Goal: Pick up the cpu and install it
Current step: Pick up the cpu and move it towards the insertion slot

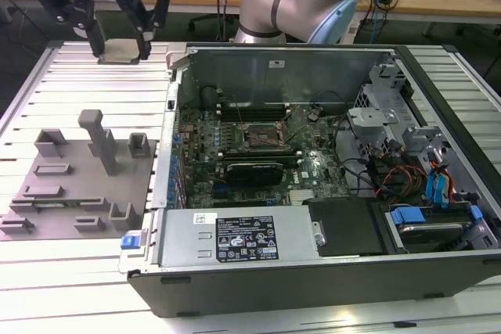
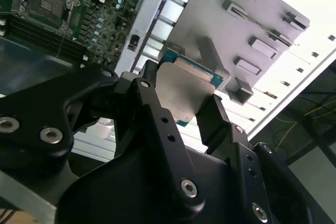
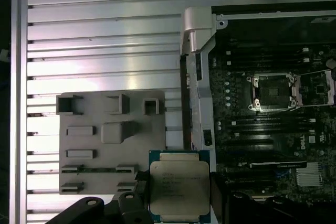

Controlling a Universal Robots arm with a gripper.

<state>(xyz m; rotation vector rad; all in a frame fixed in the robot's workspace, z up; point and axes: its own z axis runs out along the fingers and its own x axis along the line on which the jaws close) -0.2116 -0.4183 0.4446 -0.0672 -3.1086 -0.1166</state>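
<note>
Cpu (image 1: 121,51), pinched by its edges between the jaws and held flat, hangs in the exterior view's upper left above the ribbed surface (image 1: 78,87), well apart from the socket (image 1: 262,137), likely so it seats squarely.

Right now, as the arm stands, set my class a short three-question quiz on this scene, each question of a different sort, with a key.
1. True or false: the cpu sits in the motherboard socket.
2. Multiple choice: in the exterior view, the gray tray lies A) inside the computer case, B) on the table, at the exterior view's left of the case, C) at the exterior view's right of the case.
3. Fill in: the gripper is shut on the ____.
Key: 1 false, the gripper holds it clear of the socket; 2 B; 3 cpu.
</note>
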